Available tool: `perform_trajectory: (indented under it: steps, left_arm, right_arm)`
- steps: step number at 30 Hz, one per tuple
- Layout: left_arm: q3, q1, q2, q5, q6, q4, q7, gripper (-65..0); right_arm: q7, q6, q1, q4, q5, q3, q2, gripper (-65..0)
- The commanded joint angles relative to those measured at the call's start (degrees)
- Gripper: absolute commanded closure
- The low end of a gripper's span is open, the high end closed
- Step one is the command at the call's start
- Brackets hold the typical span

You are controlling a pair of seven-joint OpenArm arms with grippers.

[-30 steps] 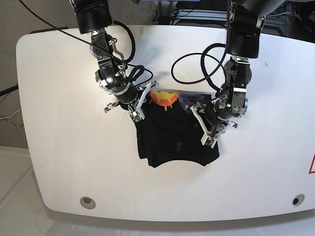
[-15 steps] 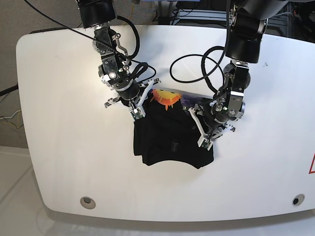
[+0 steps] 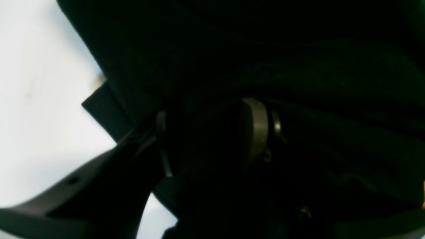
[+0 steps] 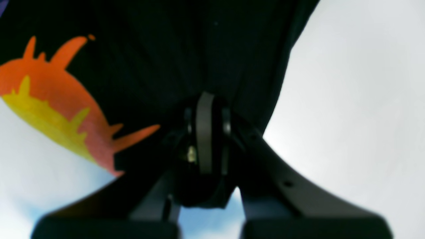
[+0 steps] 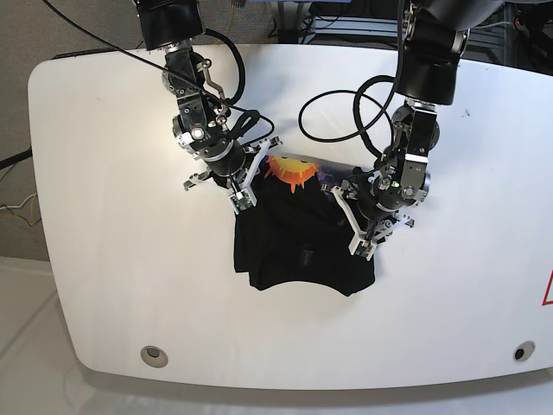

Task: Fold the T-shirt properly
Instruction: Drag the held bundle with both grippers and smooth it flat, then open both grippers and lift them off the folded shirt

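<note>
A black T-shirt (image 5: 302, 246) lies bunched at the middle of a white surface (image 5: 104, 259), its orange-yellow print (image 5: 291, 171) showing at the far edge. The right tool (image 5: 243, 192) pinches the shirt's fabric beside the print; the left tool (image 5: 359, 238) is part open at the opposite side, its fingers over the dark cloth.

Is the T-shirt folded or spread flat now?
Partly folded: the T-shirt is a compact black bundle, with its orange print showing only at the top edge.
</note>
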Motion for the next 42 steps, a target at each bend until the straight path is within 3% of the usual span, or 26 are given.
perform_trajectory:
  steps: [1,12,22,29,36,42]
  left_arm:
    - [-0.26,0.89,-1.29,3.48,1.27,2.42,6.31,-25.2]
    - [-4.48,2.03,-2.17,3.48,1.27,19.30,10.79,-25.2]
    - [-9.84,6.69,-2.34,3.57,1.27,35.13,10.88,-25.2]
    - [-13.45,11.00,-2.61,3.48,1.27,39.35,11.32,-25.2]
    - [-14.68,17.94,-5.60,3.39,1.27,40.23,11.58,-25.2]
    - [-21.27,24.80,-5.77,3.39,1.00,40.49,11.23,-25.2]
  right_arm:
    - [-2.85,-0.11,-0.28,3.35,-1.17,0.18,0.39,-3.1]
    - [-6.89,-0.11,0.42,12.41,-1.26,0.62,0.65,-3.3]
    - [-12.52,0.51,0.42,20.23,-0.91,8.09,0.65,-3.3]
    - [-16.21,0.51,-0.90,24.89,-0.82,10.91,2.58,-3.3]
    - [-17.79,0.60,-4.59,26.30,-0.82,15.13,3.64,-3.3]
    - [-17.79,4.64,-8.90,26.48,-1.17,21.72,3.64,-3.1]
